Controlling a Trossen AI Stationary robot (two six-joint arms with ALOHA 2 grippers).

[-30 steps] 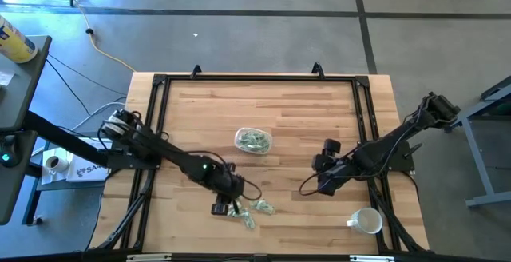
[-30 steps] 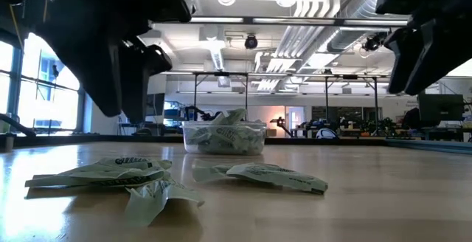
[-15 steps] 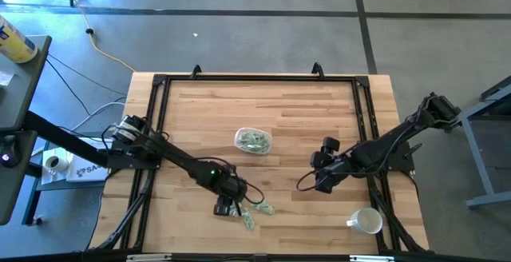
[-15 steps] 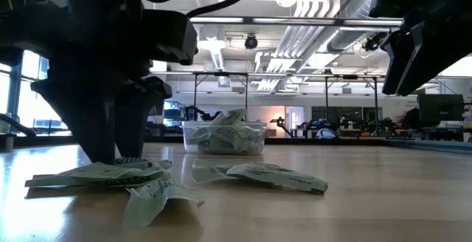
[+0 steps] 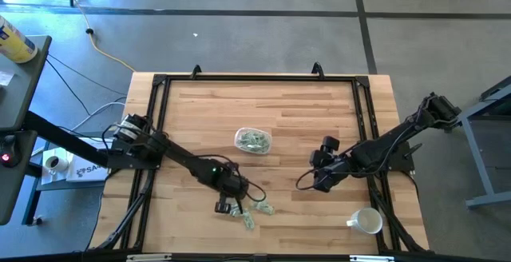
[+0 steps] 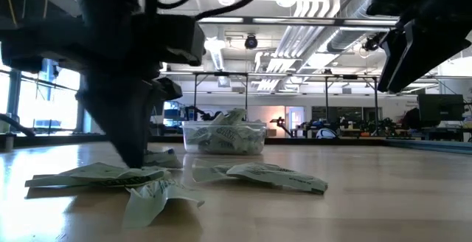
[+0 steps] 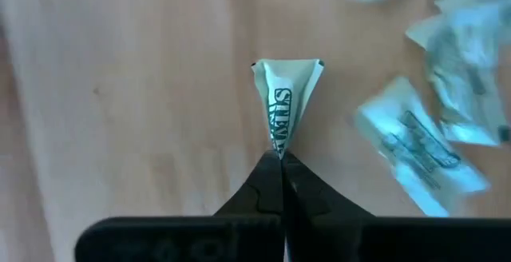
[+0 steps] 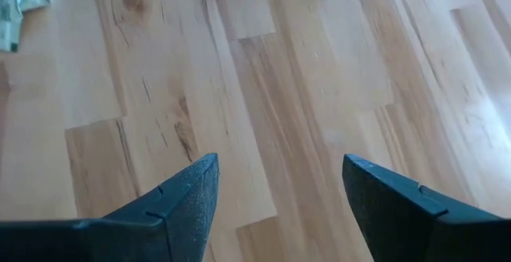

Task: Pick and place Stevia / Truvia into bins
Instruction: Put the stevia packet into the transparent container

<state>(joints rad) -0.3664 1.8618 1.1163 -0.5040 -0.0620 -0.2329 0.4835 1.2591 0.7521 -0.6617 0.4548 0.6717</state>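
A clear oblong tub (image 5: 253, 140) holding several pale green and white sachets stands mid-table; it also shows in the low view (image 6: 223, 137). Loose sachets (image 5: 257, 212) lie flat on the wood near the table's near edge, and show in the low view (image 6: 254, 174). My left gripper (image 5: 227, 207) is down at this pile, shut on one sachet (image 7: 284, 101). My right gripper (image 5: 319, 180) hangs open and empty above bare wood, right of the tub (image 8: 279, 198). My left gripper pinches one end of a sachet (image 7: 278, 146) between its two fingertips. The paper is creased together at the pinch and fans out wider toward its free end (image 7: 287, 64). The fingers come from above, pointing down (image 6: 133, 150). Whether the sachet is clear of the table, I cannot tell.
A white mug (image 5: 366, 220) lies near the table's near right corner. A black frame (image 5: 255, 78) runs around the tabletop. Other loose sachets (image 7: 419, 146) lie right beside the held one. Bare wood lies between the pile and the tub.
My left gripper has come down from above the table onto the loose sachets and shifted a little toward the table's right edge. One sachet end now stands up slightly beside its fingers.
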